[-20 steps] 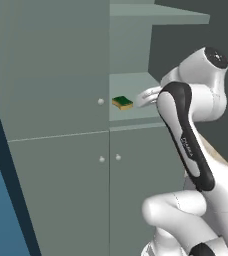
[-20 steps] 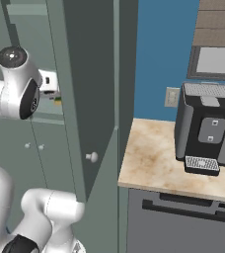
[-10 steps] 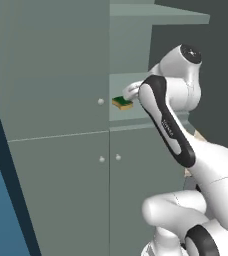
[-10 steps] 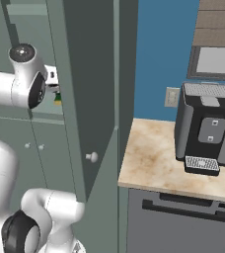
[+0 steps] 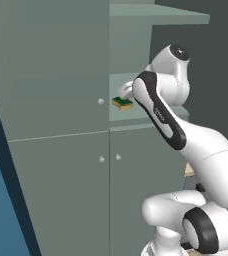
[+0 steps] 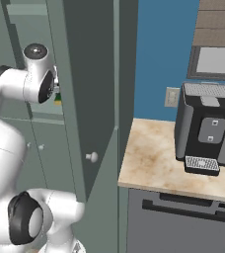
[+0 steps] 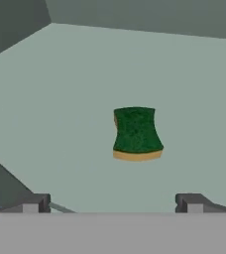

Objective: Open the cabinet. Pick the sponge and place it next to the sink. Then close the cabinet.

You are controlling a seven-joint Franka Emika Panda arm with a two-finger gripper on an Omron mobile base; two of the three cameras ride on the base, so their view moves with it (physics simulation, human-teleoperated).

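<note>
The cabinet (image 5: 61, 150) has its upper right door swung open, and the sponge (image 5: 122, 103) lies green side up on the pale shelf (image 7: 60, 99) inside, near the shelf's front left corner in the left base view. In the hand view the sponge (image 7: 136, 134) sits flat on the shelf, well clear of the back edge. The gripper (image 7: 112, 203) is spread wide with nothing between its fingers (image 7: 33, 203), and the sponge lies ahead of the tips, apart from both.
</note>
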